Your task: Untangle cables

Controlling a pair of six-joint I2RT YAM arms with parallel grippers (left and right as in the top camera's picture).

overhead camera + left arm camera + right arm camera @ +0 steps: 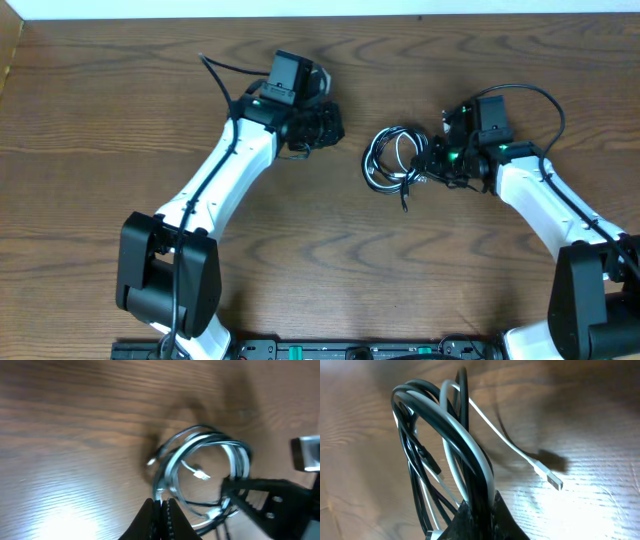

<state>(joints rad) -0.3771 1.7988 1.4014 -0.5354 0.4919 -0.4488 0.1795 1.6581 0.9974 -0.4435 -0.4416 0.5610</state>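
A tangled coil of cables (392,158), black and white loops together, is held up above the wooden table right of centre. My right gripper (428,166) is at the coil's right side, shut on several strands; in the right wrist view its jaws (480,504) pinch black and white loops (451,435). A white plug end (553,480) hangs free to the right. My left gripper (337,128) sits left of the coil, apart from it and shut on nothing. In the left wrist view its closed tips (162,504) point at the coil (175,460).
The brown wooden table (120,110) stretches around both arms. A pale wall edge (300,8) runs along the far side. The right arm's own thick black cable (545,100) arcs above its wrist. The right gripper's black finger (265,497) shows in the left wrist view.
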